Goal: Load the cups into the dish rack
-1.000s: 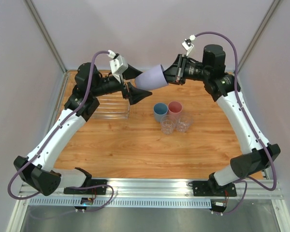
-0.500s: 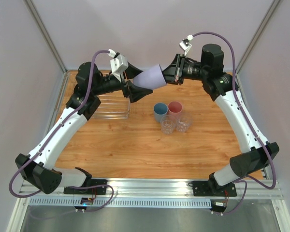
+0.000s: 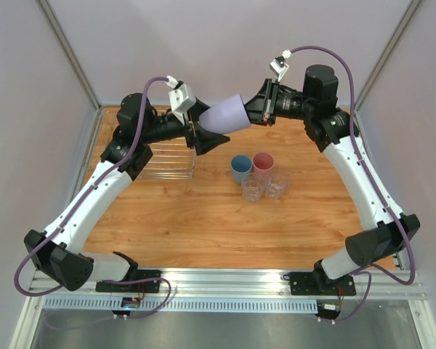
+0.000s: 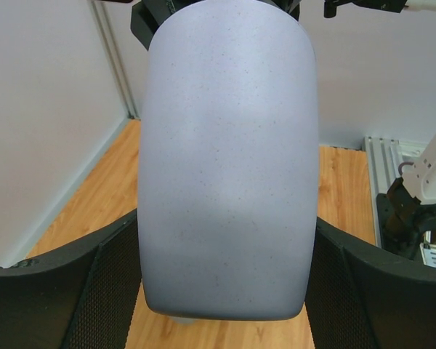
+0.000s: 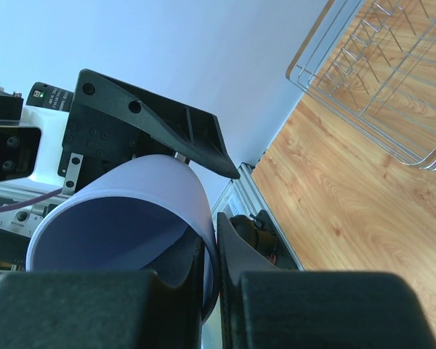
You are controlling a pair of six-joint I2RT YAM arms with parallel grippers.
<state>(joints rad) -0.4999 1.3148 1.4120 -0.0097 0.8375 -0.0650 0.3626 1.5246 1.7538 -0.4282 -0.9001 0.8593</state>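
Note:
The lavender cup [image 3: 229,116] hangs on its side in the air above the back of the table. My right gripper [image 3: 256,113] is shut on its rim, one finger inside and one outside, as the right wrist view [image 5: 216,240] shows. My left gripper [image 3: 203,125] is open, its fingers on either side of the cup's closed end and very close to its wall. The cup fills the left wrist view [image 4: 225,145]. The blue cup [image 3: 240,167], the pink cup [image 3: 263,161] and two clear tumblers [image 3: 253,189] [image 3: 277,185] stand together mid-table. The dish rack [image 3: 163,160] lies at the back left.
The rack also shows in the right wrist view [image 5: 378,80], with nothing in the part that shows. Grey walls enclose the table at the back and sides. A metal rail runs along the near edge [image 3: 225,280].
The left gripper has begun to close a little, its fingers now around the cup's end. The right gripper and the cup have shifted slightly up and left.

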